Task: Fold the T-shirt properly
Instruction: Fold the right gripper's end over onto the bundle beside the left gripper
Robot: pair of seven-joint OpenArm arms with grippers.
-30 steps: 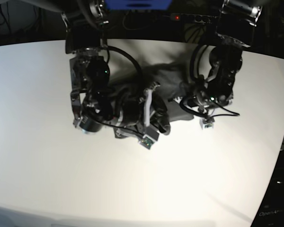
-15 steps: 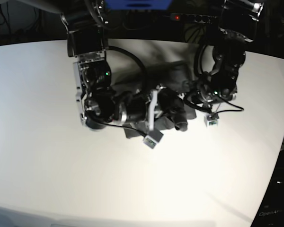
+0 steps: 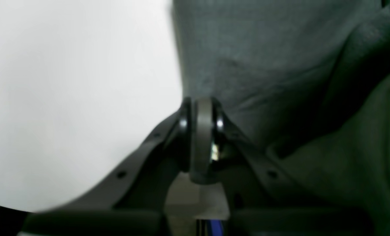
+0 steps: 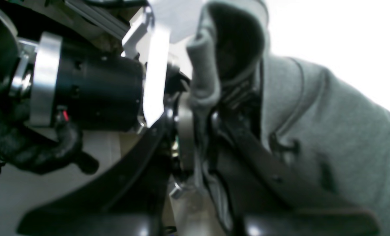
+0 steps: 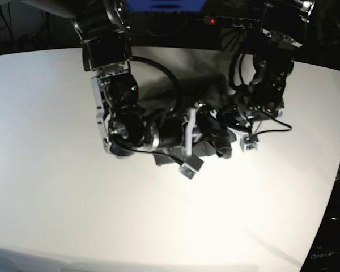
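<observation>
No label or writing can be read on the T-shirt, a crumpled dark heap on the white bench between the arms; its long axis seems to run left-right. In the base view, the right pincer is at left, clamped on a rolled fold, shown only by its wrist view. The left pincer is closed on the cloth's edge.

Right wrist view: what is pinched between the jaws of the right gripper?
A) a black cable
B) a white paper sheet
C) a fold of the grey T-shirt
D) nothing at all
C: the right gripper is closed on a bunched fold of the T-shirt, which runs up between its jaws.
</observation>
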